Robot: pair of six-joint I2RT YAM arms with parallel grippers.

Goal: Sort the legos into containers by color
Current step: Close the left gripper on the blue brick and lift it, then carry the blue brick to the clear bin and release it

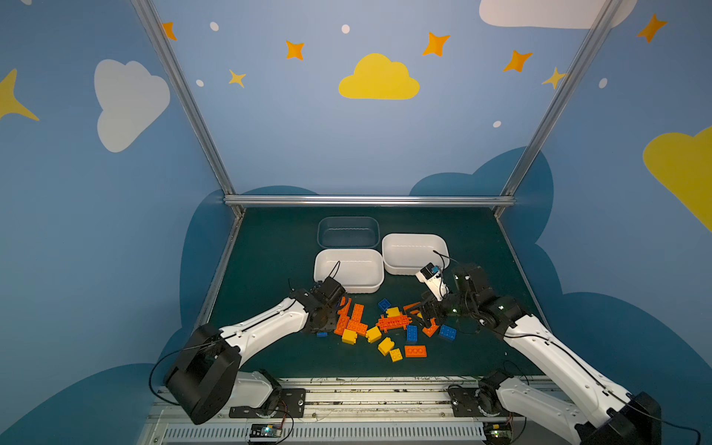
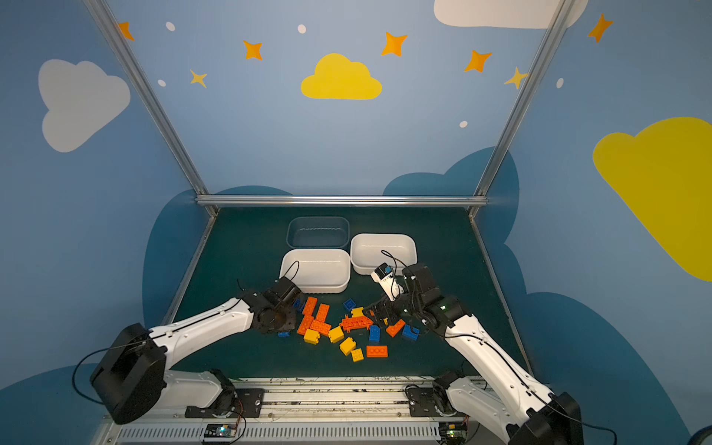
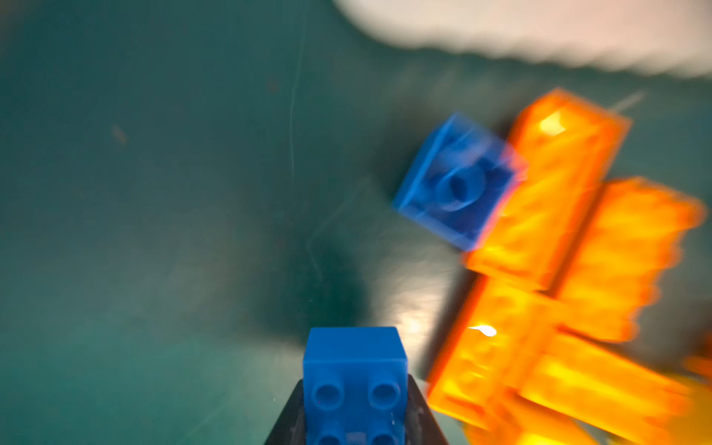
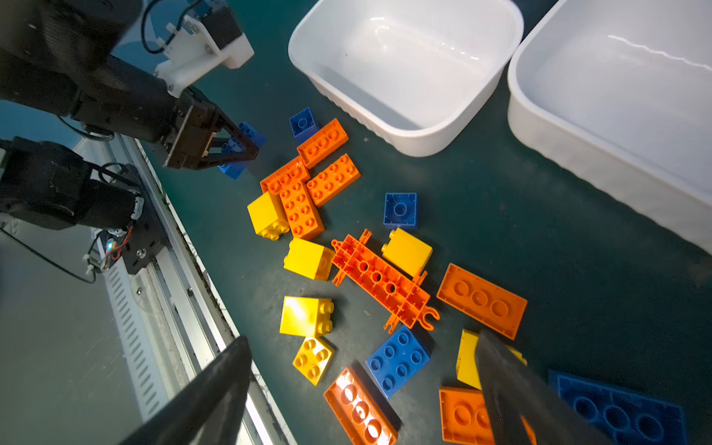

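Transparent tub: farthest back on the mat, bluish. It looks empty, though its see-through floor is hard to read from above.
Left white tub: just in front of the transparent one, empty, with its bare white floor showing.
Right white tub: close beside the other two, on the right arm's side, also empty.
Legos: loose on the mat in front of the tubs, none inside any of them. Orange, yellow and blue bricks lie mixed, with the orange lattice piece in their middle.
Left gripper: at the pile's left end, clamped on a blue brick whose studs face the wrist camera.
Right gripper: jaws spread wide, holding nothing, low over the pile's right end.
Mat: dark green, faintly scuffed.
Frame: aluminium rails along the back edge and rising from both back corners.
Walls: blue, painted with white and yellow clouds, orange stars and pale dots.
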